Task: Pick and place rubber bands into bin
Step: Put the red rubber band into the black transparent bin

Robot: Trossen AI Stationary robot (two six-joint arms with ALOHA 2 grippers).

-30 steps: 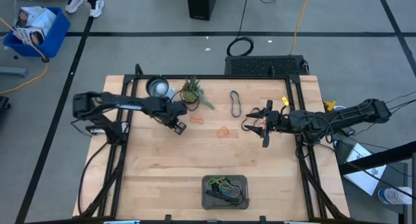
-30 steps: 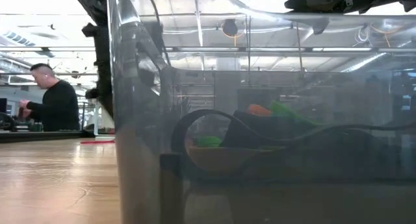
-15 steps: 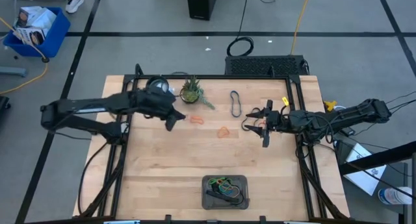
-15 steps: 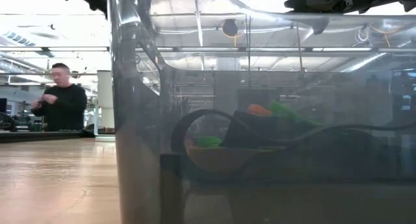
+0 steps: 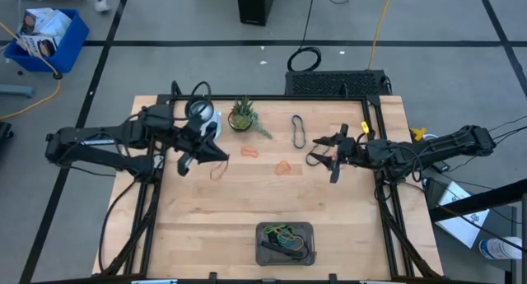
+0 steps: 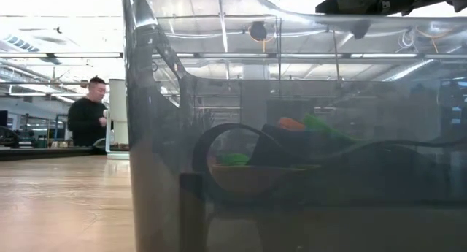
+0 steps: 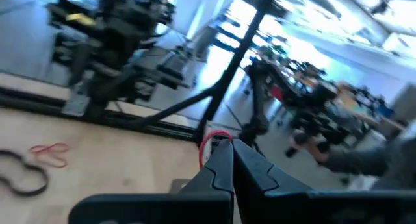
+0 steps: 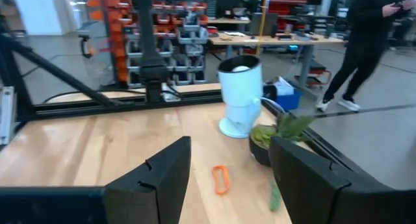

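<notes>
My left gripper (image 5: 212,156) hovers over the table's far left part, shut on a thin red rubber band (image 5: 218,169). Loose rubber bands lie flat on the wood: an orange one (image 5: 249,151), another orange one (image 5: 284,166) and a black one (image 5: 297,131). The bin (image 5: 285,241), a small dark tray near the front edge, has several coloured bands in it. The low view looks through the bin's wall (image 6: 153,135). My right gripper (image 5: 333,153) waits open at the right, clear of the bands, and its two fingers (image 8: 153,178) stand wide apart. My left gripper pinches the red rubber band between its two shut fingertips (image 7: 226,152). A short arc of the loop (image 7: 209,139) stands out beside the tips. The fingers lie about level, pointing toward the table's right. The rest of the loop (image 5: 219,172) hangs slack below them, off the wood.
A white cup-like device (image 5: 202,112) and a small potted plant (image 5: 241,115) stand at the far edge, close to my left gripper. Black frame rails (image 5: 156,185) run along both sides. A person (image 6: 87,120) stands far behind the table.
My left gripper has stayed shut, risen from the table and drawn back a little toward the left edge. It has tipped from pointing down to about level. The red band that lay under it has come up off the wood and now dangles from the fingertips.
</notes>
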